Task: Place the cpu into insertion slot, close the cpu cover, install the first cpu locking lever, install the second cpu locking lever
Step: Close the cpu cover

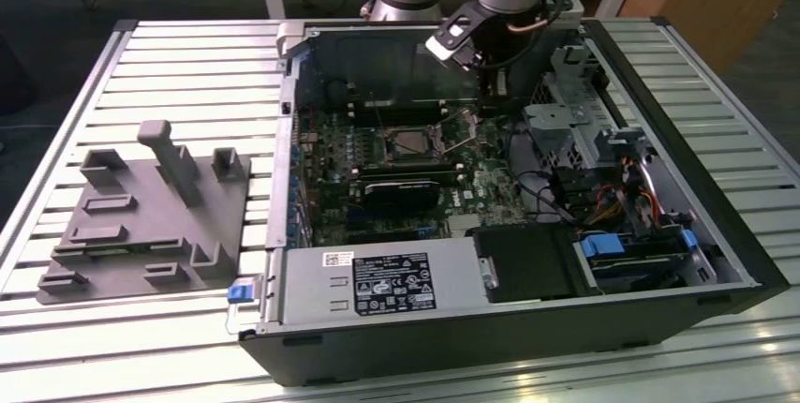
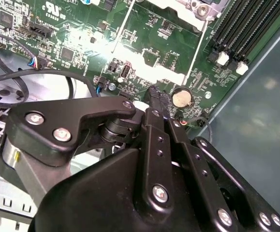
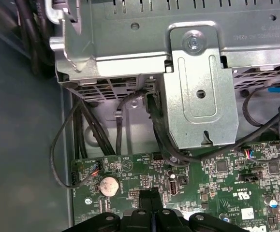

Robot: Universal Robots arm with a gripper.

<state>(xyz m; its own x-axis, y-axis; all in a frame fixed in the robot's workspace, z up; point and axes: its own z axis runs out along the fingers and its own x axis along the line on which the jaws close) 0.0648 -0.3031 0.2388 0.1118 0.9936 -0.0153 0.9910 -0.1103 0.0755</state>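
Note:
In the exterior view the insertion slot [image 1: 409, 143] is a small square socket with a dark centre and a metal rim on the green motherboard [image 1: 481, 187] inside the open computer case. My gripper [image 1: 492, 94] hangs over the board's far edge, to the exterior view's right of the slot. Both wrist views show the black fingertips [image 2: 157, 96] [image 3: 151, 197] pressed together with nothing between them, just above the board near a round coin battery [image 2: 181, 98] [image 3: 108, 185]. A corner of the socket's metal frame [image 2: 190, 6] is in the second wrist view. I can make out the cpu in the socket and the levers beside it, but not the cpu cover's position.
A black card [image 1: 403, 187] lies just in front of the slot. A metal drive cage [image 1: 569, 131] [image 3: 198, 92] with cables stands close to the gripper. The power supply [image 1: 375, 283] fills the left part of the case front. A grey fixture [image 1: 144, 211] sits on the slatted table at the exterior view's left.

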